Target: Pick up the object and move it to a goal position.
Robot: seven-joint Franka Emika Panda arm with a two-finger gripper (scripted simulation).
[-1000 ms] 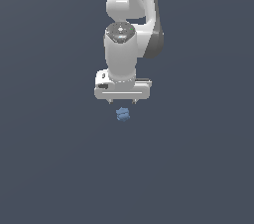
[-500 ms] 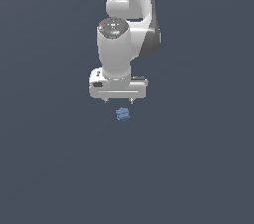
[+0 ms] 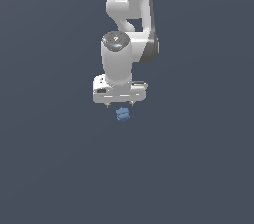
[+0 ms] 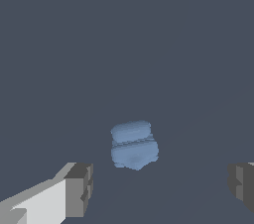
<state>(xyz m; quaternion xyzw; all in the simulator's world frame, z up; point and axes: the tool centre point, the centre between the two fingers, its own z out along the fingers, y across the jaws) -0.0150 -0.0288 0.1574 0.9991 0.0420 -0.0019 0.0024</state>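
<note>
- The white Panda arm (image 3: 130,29) reaches down from the top of the exterior view, its wrist pointing straight at the flat dark grey-blue floor (image 3: 54,168).
- The gripper (image 3: 119,103) hangs at the end of the arm, its wide white body level and its two short fingertips poking out beneath it.
- The jaws stand spread wide: in the wrist view one grey finger pad (image 4: 79,190) sits at one side and the other pad (image 4: 242,183) at the far edge, with a broad gap of bare floor between them and nothing held.
- The object (image 3: 123,114), a small lumpy light-blue thing, lies on the floor just below the gripper in the exterior view, a touch toward the exterior view's right of the gripper's middle.
- In the wrist view the object (image 4: 134,144) shows two rounded, stacked lobes with a crease between them, and it lies in the open span between the two pads, nearer to the one with the white finger body behind it.
- Neither pad touches the object; dark floor shows on both sides of it.
- The gripper seems to hover above the object rather than around it, though the exterior view is too small to judge the height between them with any certainty.
</note>
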